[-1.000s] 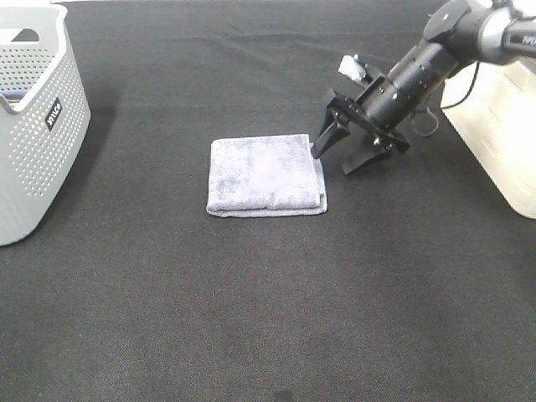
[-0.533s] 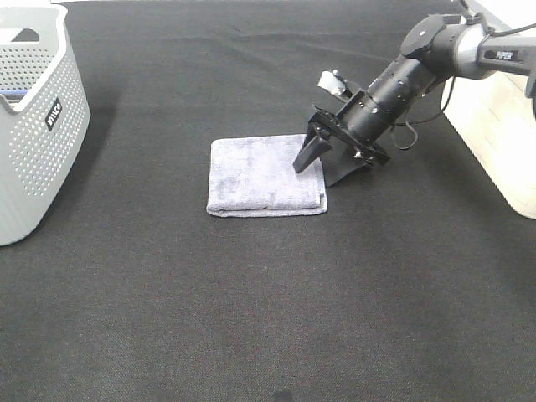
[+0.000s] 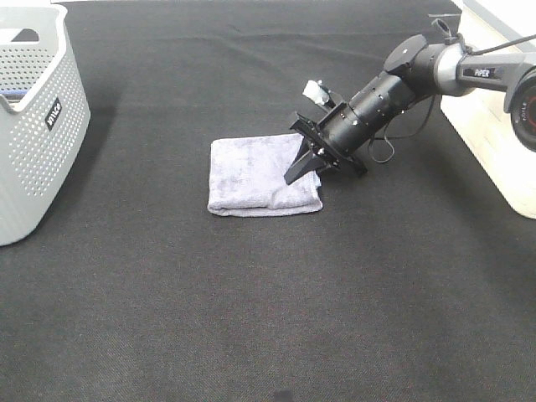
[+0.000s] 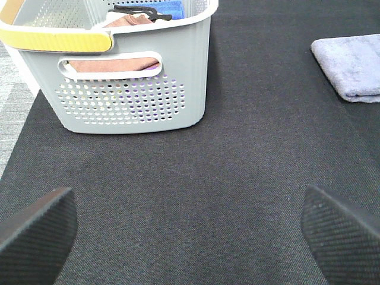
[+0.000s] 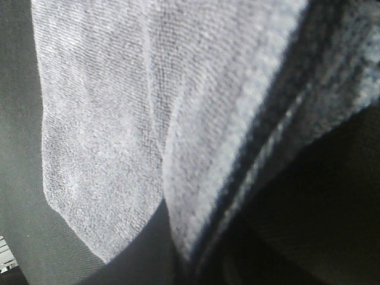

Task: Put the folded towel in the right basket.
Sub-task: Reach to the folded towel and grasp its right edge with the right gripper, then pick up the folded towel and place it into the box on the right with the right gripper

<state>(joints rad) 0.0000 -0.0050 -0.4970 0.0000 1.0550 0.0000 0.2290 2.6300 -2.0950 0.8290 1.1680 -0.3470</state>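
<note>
The folded lavender-grey towel (image 3: 251, 174) lies flat on the black cloth in the middle of the exterior view. My right gripper (image 3: 306, 172) is low at the towel's right edge, jaws apart, with one finger (image 3: 295, 170) over the towel's top and the other hidden by the edge. The right wrist view is filled by the towel (image 5: 119, 89) at very close range, and no finger shows there. The right basket (image 3: 502, 142), cream-white, stands at the right edge. My left gripper (image 4: 190, 237) is open and empty above the cloth, far from the towel (image 4: 350, 65).
A grey perforated basket (image 3: 33, 126) stands at the far left. It holds folded cloths and faces the left wrist camera (image 4: 130, 77). The black cloth (image 3: 268, 318) covers the table.
My right gripper has moved left and down, from beside the towel onto its right edge. The towel's right edge has shifted slightly left. The left arm has not visibly moved.
</note>
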